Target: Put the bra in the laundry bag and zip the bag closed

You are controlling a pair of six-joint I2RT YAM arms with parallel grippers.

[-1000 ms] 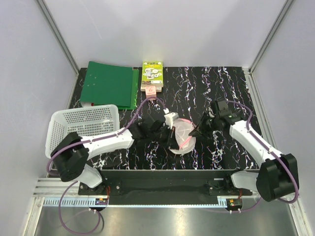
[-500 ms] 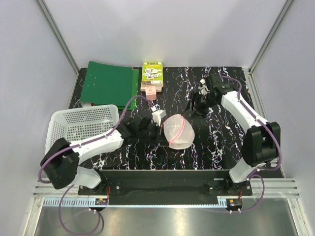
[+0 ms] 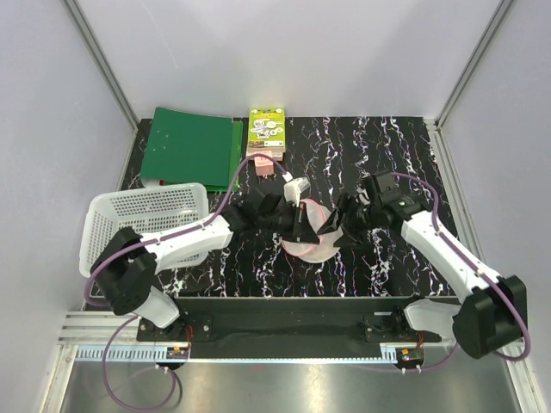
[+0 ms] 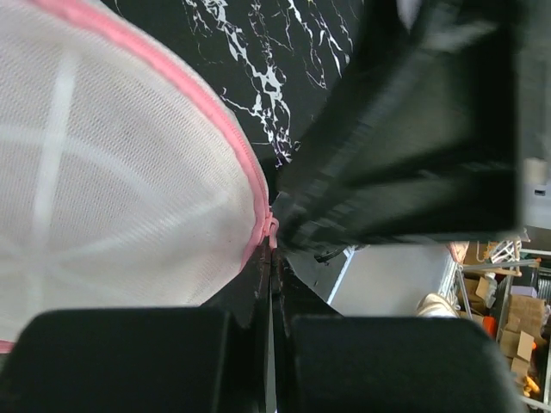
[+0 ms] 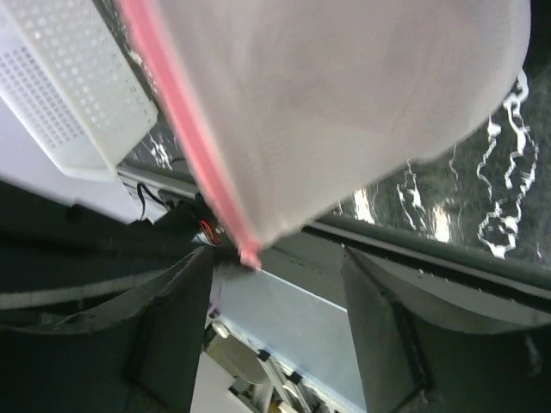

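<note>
The laundry bag [image 3: 314,247], a white mesh pouch with pink zip edging, sits at the table's middle between both grippers. My left gripper [image 3: 301,232] is shut on its pink edge. In the left wrist view the closed tips [image 4: 272,251] pinch the pink trim, and the mesh dome of the laundry bag [image 4: 112,189] fills the left. My right gripper [image 3: 340,231] stands open just right of the bag. In its wrist view the laundry bag [image 5: 344,103] hangs above the open right gripper [image 5: 275,256], a pink tab dangling between the fingers. The bra is not in view.
A white lattice basket [image 3: 146,224] stands at the left, also seen in the right wrist view as the basket [image 5: 69,86]. A green folder [image 3: 194,146] and a green-labelled box [image 3: 266,129] lie at the back. The table's near edge runs just below the bag.
My right gripper has opened. It swung away to the back right and has come back beside the bag. The left gripper kept its hold and shifted the bag slightly.
</note>
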